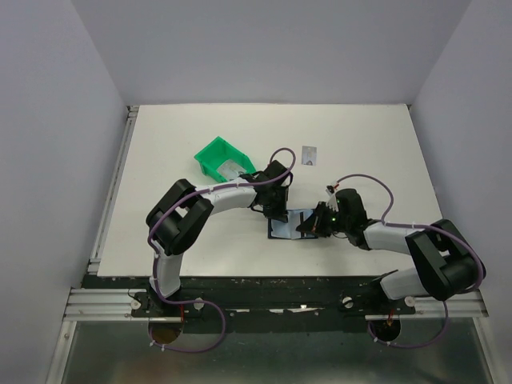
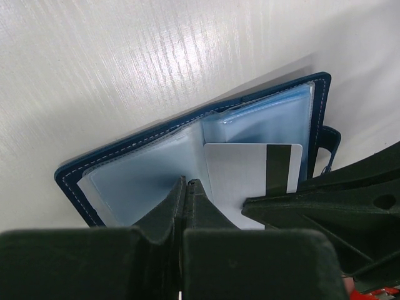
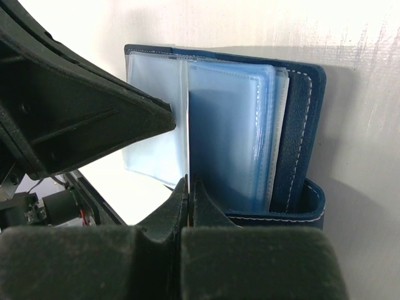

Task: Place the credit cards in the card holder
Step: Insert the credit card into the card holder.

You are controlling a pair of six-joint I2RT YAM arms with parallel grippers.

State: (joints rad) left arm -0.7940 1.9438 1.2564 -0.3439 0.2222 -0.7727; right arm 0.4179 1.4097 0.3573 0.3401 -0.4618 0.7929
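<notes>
Closest to the lens in the left wrist view, finds the left gripper (image 2: 187, 187) clenched most likely on the clear sleeves, tips set down at the centre fold of the card holder (image 2: 134, 181). Records the card holder lying open on the white table (image 1: 368, 144), between the two grippers, navy cover underneath, clear sleeves (image 3: 228, 137) stacked on top, snap tab (image 3: 303, 203) at one corner. Notes the striped card (image 2: 240, 178), pale grey with a black band, over the right half of the holder in that view, lower edge hidden behind the gripper bodies. Finds the right gripper (image 3: 189, 187) clamped on that card, seen edge-on from the right wrist as a thin pale line running out from the tips. Cannot confirm whether the card sits inside a sleeve. Locates a second card (image 1: 310, 154) flat on the table, well apart beyond the holder, and a green bin (image 1: 214, 158) near the left arm's wrist, a pale flat item (image 1: 233, 168) inside too small to identify.
</notes>
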